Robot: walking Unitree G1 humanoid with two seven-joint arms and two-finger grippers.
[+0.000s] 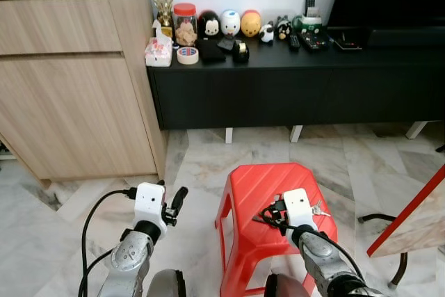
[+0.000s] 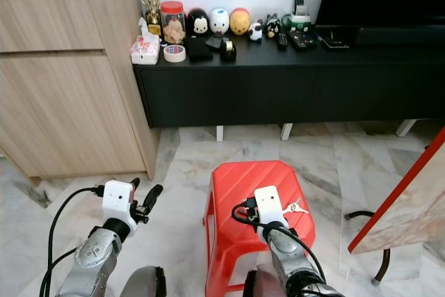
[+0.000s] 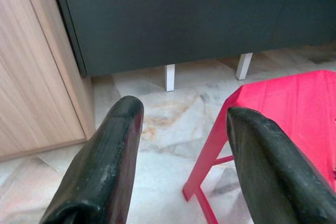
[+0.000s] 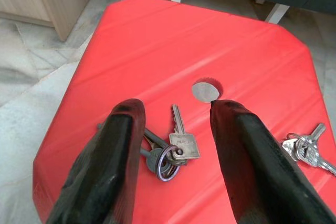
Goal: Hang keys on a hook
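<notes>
Right pincer [image 4: 173,145]: spread wide, holding nothing, poised just over the red plastic stool [image 4: 131,51], its two black fingers [image 4: 113,166] straddling a bunch of keys.
Keys between the fingers [image 4: 176,145]: flat on the stool's seat, close to the round hole [image 4: 205,91] at the seat's middle; a square-headed silver key and a darker round-headed one joined on a small split ring [image 4: 167,167].
Second bunch [image 4: 307,150]: also on the seat, further from the hole and outside the right pincer's far finger, near the stool's edge.
Handling, as I judge it: light, hard metal, loose on the ring, so the bunch will splay and swing once lifted; thin and flat against smooth plastic, so it may skid away from closing fingers.
Where to take hold: across the ring and key heads, where the bunch stands thickest; a pinch there should leave the ring's loop free for a hook, though too shallow a grip may let one blade slip out.
Left pincer [image 3: 178,156]: parted and empty, held over the marble floor [image 3: 157,129] beside the stool, away from the keys.
Beyond the stool: a low black TV cabinet [image 1: 292,88] with figurines and a jar [image 1: 185,24] on top, and a wooden cabinet [image 1: 69,81] next to it.
Hook: I cannot make one out.
</notes>
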